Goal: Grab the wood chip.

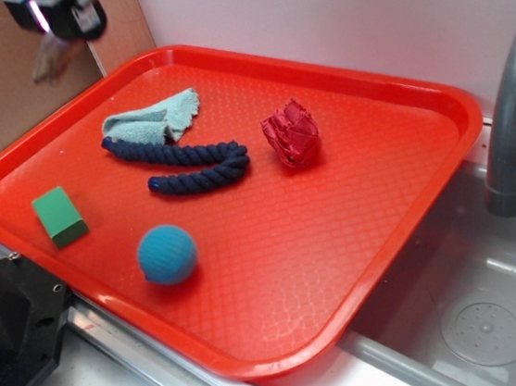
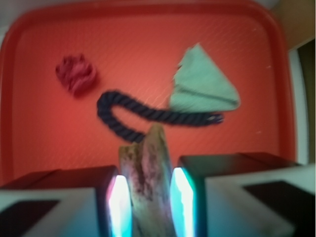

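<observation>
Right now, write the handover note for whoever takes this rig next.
Tool: shut on the wood chip, raised above the far left corner of the red tray.
Wood chip: between the fingers, off the tray, hanging below the tool in the exterior view.
On the tray, untouched: green block, blue ball, dark rope, pale cloth, red crumpled piece.
Done: the chip is grabbed and lifted.
Left: nothing but keeping the grip.

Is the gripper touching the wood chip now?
Touching. The wrist view shows the wood chip squeezed between both fingers of the gripper, with no gap on either side.
</observation>
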`<state>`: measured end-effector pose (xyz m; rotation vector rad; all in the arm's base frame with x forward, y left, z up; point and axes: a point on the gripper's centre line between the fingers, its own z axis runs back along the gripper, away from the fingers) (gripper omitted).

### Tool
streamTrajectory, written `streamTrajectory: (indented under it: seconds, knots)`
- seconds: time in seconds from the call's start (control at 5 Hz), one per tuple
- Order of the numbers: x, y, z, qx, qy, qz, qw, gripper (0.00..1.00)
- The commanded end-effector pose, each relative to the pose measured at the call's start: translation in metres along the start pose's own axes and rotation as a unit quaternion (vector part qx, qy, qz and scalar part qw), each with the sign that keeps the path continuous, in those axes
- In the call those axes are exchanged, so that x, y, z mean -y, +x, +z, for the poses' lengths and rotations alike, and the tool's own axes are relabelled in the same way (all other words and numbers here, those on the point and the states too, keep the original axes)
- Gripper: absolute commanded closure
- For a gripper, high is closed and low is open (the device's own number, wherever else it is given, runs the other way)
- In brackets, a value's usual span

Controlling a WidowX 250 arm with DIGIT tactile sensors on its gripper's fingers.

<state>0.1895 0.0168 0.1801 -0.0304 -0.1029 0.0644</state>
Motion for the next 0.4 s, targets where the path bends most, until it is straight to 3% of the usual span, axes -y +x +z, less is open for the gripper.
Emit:
streamTrajectory:
  seconds: [0.0,0.2]
  knots:
    - [-0.0481,0.0059,0.0517,0.068,0.019,0.043,0.997,1.00]
    - [-0.0504,0.0075,0.0571,0.068,0.017,0.037,0.997,1.00]
